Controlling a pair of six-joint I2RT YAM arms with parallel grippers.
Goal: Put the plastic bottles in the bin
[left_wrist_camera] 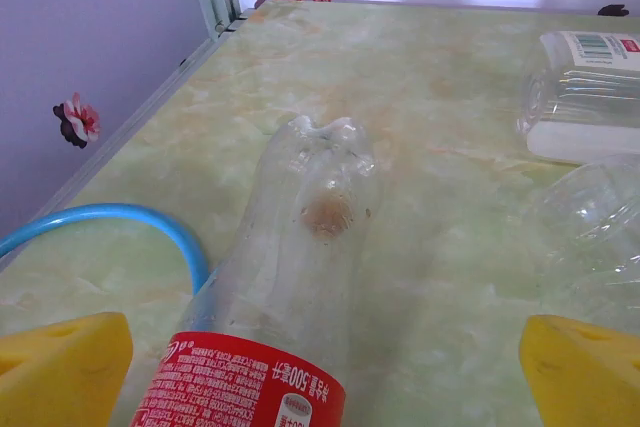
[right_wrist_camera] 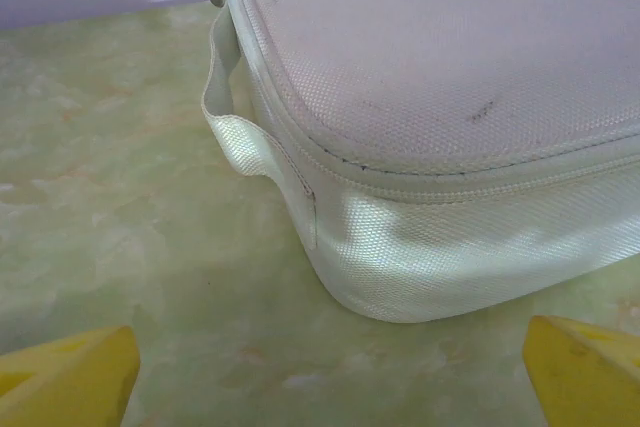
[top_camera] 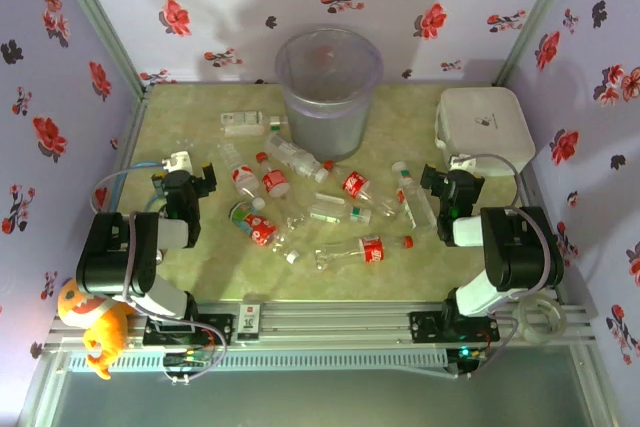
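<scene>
Lying scattered before the bin [top_camera: 328, 87], many plastic bottles [top_camera: 357, 185]

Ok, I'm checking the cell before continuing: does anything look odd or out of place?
Two things don't belong: a white medicine case at the far right, and an orange plush toy at the near left corner. The red-labelled bottle in the left wrist view has a crumpled base.
</scene>
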